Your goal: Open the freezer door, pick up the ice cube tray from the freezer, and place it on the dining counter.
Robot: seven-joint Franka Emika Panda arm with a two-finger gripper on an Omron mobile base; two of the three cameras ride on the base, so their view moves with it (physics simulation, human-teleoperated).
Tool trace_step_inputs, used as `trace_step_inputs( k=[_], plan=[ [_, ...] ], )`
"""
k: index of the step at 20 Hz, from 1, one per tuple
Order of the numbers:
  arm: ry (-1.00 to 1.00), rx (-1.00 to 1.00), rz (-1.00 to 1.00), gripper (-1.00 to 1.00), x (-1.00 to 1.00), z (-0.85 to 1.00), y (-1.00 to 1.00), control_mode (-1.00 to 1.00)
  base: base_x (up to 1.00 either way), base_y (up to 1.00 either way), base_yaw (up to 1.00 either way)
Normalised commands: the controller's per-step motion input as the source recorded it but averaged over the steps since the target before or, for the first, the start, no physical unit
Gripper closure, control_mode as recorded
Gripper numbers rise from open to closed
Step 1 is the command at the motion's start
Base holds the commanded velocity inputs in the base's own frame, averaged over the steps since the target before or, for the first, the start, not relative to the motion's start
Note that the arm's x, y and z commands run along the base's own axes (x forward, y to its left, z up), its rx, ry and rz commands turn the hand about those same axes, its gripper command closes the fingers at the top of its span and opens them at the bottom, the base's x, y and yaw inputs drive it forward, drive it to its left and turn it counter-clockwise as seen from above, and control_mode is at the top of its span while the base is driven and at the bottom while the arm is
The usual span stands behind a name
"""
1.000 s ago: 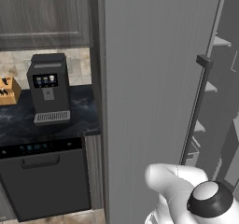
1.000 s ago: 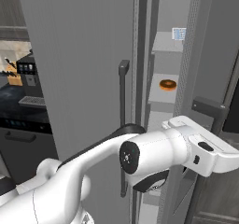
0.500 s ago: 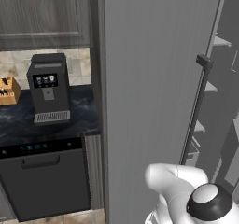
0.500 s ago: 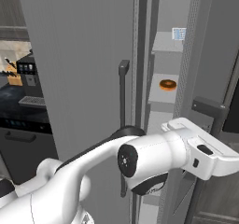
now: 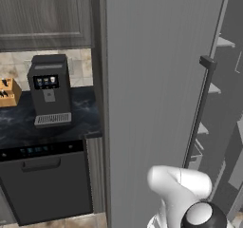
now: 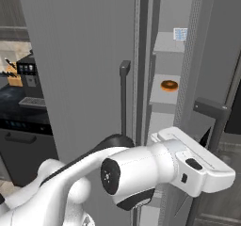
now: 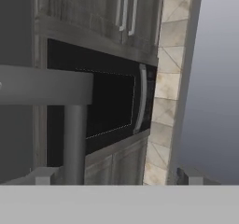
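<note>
The freezer door (image 6: pixel 207 69) was found swung open, and the jaws were seen spread wide, holding nothing. The ice cube tray (image 6: pixel 180 33) was seen on an upper shelf (image 6: pixel 170 44), at its back edge. The door handle (image 6: pixel 214 135) might be struck by the arm during the reach.

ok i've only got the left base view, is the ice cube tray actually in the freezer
observer: yes, in the right base view the ice cube tray sits on an upper shelf of the freezer.
operator: anything else in there
observer: a donut lies on the shelf below the tray.
operator: gripper holding anything
observer: no, in the hand view the gripper is open and holds nothing; a grey handle bar stands close ahead of it.
</note>
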Motion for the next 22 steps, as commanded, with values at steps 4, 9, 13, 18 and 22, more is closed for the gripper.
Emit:
trace_step_inputs(
  k=[4,9,13,18,22],
  plan=[
    [0.08,0.0,0.0,-1.0,-0.24,0.0,0.61,-1.0,0.0,0.0,0.0],
    [0.04,0.0,0.0,-1.0,-0.23,0.0,0.67,-1.0,0.0,0.0,0.0],
    [0.0,0.0,0.0,-1.0,-0.25,0.0,0.64,-1.0,0.0,0.0,0.0],
    [0.0,0.0,0.0,-1.0,-0.19,0.0,0.62,-1.0,0.0,0.0,0.0],
    [0.0,0.0,0.0,-1.0,-0.05,0.0,0.62,-1.0,0.0,0.0,0.0]
  ],
)
